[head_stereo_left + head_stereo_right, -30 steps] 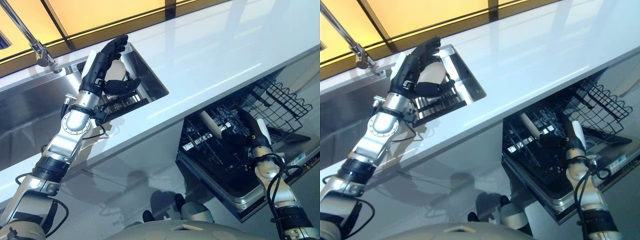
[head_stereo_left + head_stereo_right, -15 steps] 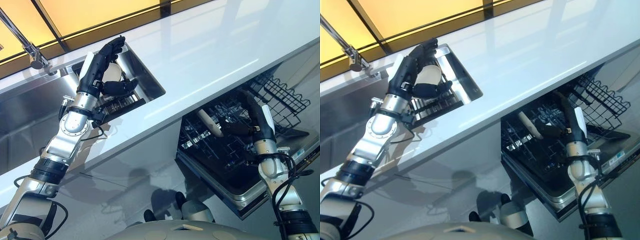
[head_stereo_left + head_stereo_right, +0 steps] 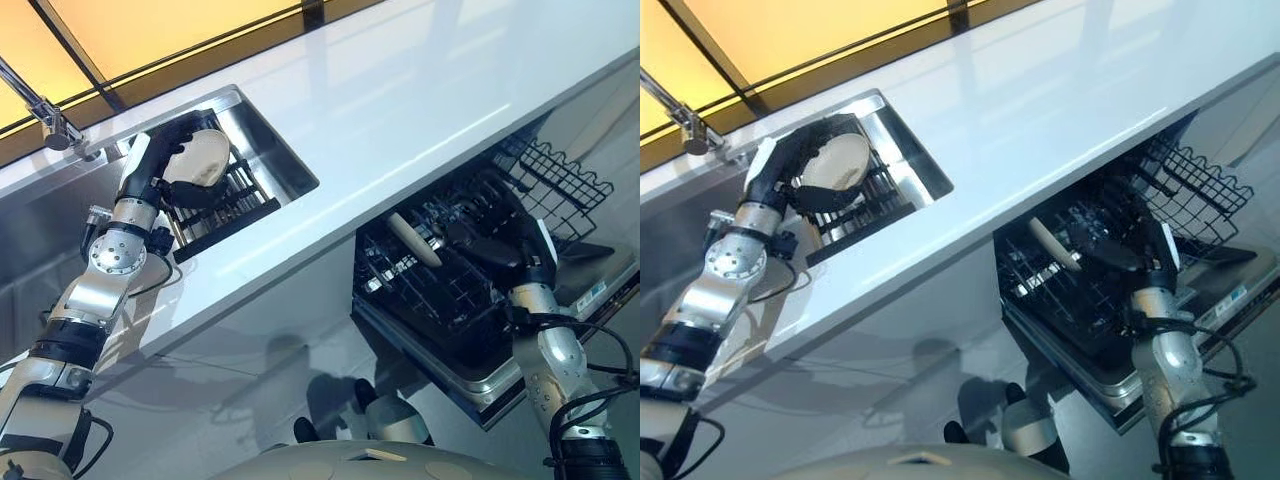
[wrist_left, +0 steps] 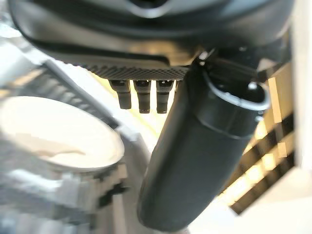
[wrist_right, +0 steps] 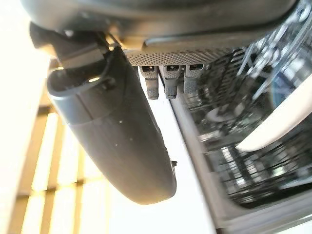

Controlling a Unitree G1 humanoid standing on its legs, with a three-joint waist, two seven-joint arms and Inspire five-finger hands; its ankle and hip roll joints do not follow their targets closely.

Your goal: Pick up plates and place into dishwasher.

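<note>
A cream plate (image 3: 196,160) stands on edge in a black dish rack (image 3: 222,200) set in the steel sink (image 3: 275,160), with a tap (image 3: 45,112) just behind it. The left hand (image 3: 158,178) reaches into the rack, fingers still open at the plate's rim. Below the white counter (image 3: 420,90), the dishwasher's dark wire basket (image 3: 440,280) is pulled out, a second plate (image 3: 413,238) standing in it. The right hand (image 3: 500,245) hovers just beside that plate, fingers relaxed and spread, holding nothing. A window band glows amber behind the counter.
</note>
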